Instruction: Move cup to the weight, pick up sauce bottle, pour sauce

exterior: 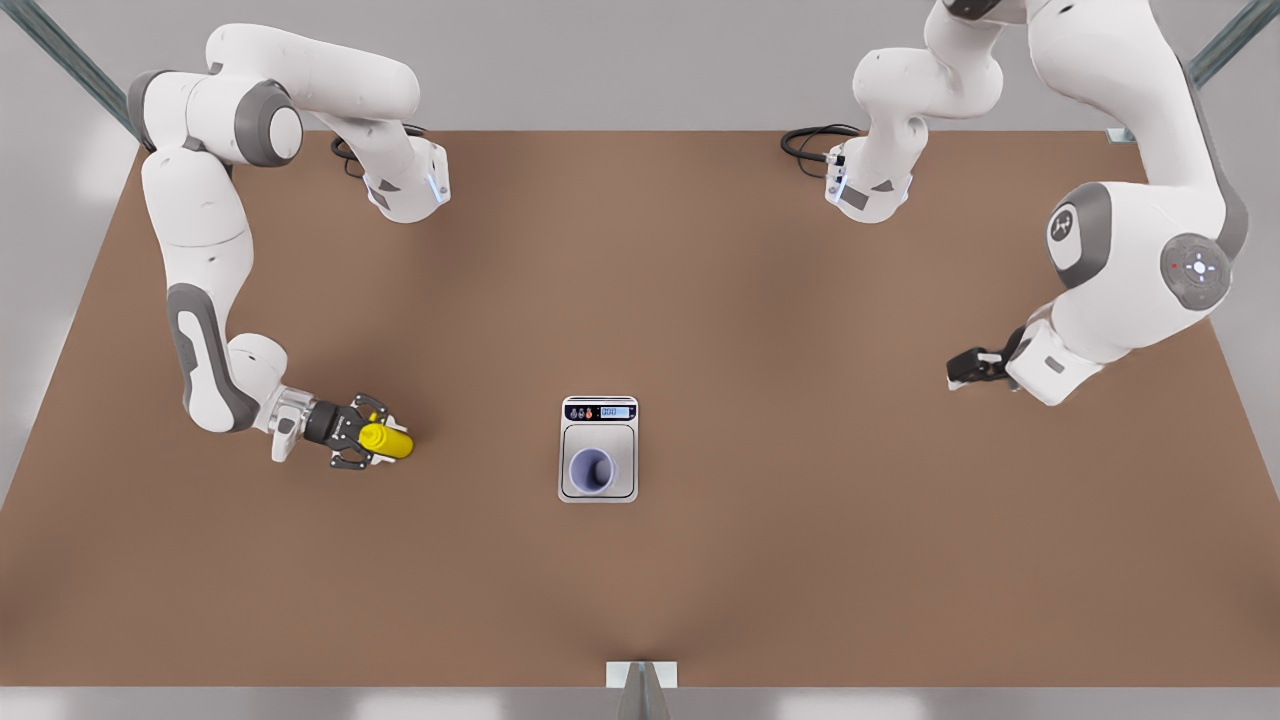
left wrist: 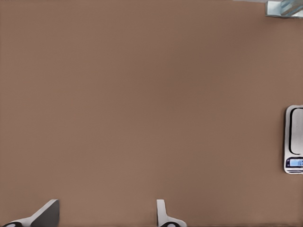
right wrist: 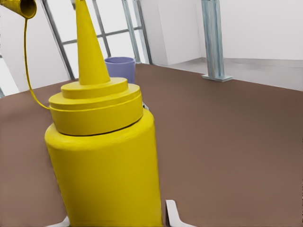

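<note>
The right hand [exterior: 372, 441], at eight o'clock on the brown desk [exterior: 800, 560], is closed around the bright yellow squeeze sauce bottle [exterior: 386, 440]. The lavender tumbler cup [exterior: 592, 470] sits on the silver-grey scale, the weight [exterior: 598, 449], at centre. The left hand [exterior: 962, 369] waits parted and empty at three o'clock. A tilted grip could tip sauce short of the cup.

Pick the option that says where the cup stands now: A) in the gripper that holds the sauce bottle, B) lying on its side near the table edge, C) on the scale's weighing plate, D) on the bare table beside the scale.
C: in the front view the cup stands upright on the plate of the scale, apart from the right gripper, which holds the sauce bottle.
</note>
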Robot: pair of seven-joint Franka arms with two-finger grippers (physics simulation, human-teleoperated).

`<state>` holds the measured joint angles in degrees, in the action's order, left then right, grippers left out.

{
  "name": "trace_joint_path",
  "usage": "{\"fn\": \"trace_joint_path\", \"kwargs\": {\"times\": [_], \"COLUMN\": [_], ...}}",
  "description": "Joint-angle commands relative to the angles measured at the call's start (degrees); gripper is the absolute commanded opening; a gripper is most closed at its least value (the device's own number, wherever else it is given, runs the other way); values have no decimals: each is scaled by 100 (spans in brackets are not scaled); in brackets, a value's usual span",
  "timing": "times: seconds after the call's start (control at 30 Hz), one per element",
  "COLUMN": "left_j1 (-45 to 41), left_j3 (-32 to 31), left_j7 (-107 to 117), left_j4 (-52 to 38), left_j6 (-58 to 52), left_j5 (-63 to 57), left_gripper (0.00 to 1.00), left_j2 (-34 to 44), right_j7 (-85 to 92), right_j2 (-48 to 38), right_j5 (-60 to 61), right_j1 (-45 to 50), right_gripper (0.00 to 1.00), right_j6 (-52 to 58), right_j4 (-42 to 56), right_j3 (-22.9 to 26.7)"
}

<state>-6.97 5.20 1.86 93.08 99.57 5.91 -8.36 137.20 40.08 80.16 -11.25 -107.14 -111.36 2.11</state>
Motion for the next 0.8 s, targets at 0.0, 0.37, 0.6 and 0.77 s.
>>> {"fn": "trace_joint_path", "kwargs": {"times": [0.0, 0.37, 0.6, 0.77], "left_j1": [56, -50, -181, -173], "left_j3": [8, -10, -10, 43], "left_j7": [-1, 166, 368, 368], "left_j4": [0, -114, -184, -1089], "left_j6": [1, -34, -87, -52], "left_j5": [-37, -327, -336, -239], "left_gripper": [100, 100, 100, 100], "left_j2": [1, -43, -96, -517], "right_j7": [-9, -229, -1186, -2284], "right_j2": [0, -105, -651, -615], "right_j5": [0, -9, -887, -2344], "right_j1": [0, -114, -53, 448], "right_gripper": [60, 56, 56, 56], "right_j6": [0, 237, -149, -826], "right_j4": [0, 0, 527, 1712], "right_j3": [0, 17, 114, 105]}}
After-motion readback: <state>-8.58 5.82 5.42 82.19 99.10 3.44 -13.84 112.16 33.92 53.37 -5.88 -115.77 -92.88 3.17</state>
